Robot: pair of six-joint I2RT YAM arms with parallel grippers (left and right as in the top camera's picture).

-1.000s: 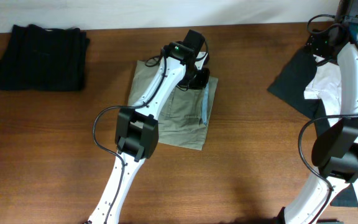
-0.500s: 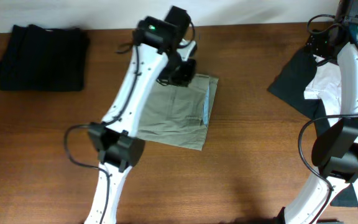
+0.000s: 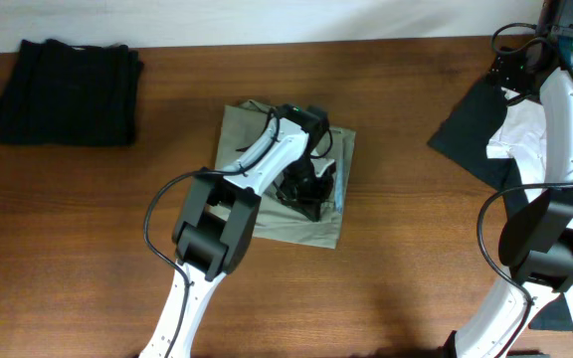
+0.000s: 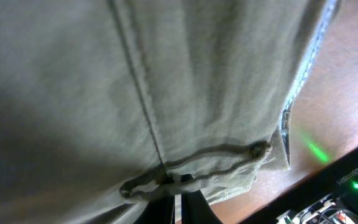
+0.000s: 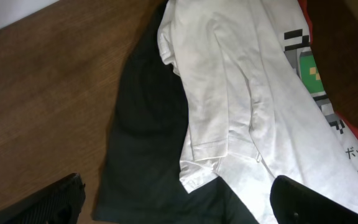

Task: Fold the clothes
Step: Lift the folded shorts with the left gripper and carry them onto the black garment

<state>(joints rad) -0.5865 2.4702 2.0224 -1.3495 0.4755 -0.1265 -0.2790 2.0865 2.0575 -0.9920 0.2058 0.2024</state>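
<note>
Leftmost, the black folded garment point(image 3: 68, 91) has stayed put, while the left gripper point(image 3: 309, 185) has swung back from the far side and down onto the olive shorts point(image 3: 296, 227) in the middle of the table point(image 3: 416, 249), its fingers point(image 4: 194, 211) seemingly pressed together on a bunched hem. To fold neatly, I judge it should carry that hem low and straight, keeping the edges aligned. At right, the spread right gripper point(image 5: 179, 202) hovers unchanged over the unfolded white shirt point(image 5: 241, 93).

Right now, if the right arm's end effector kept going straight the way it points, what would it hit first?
Probably the white shirt, where its edge overlaps the dark garment. The open right end effector looks down on both, though depth is unclear.
</note>
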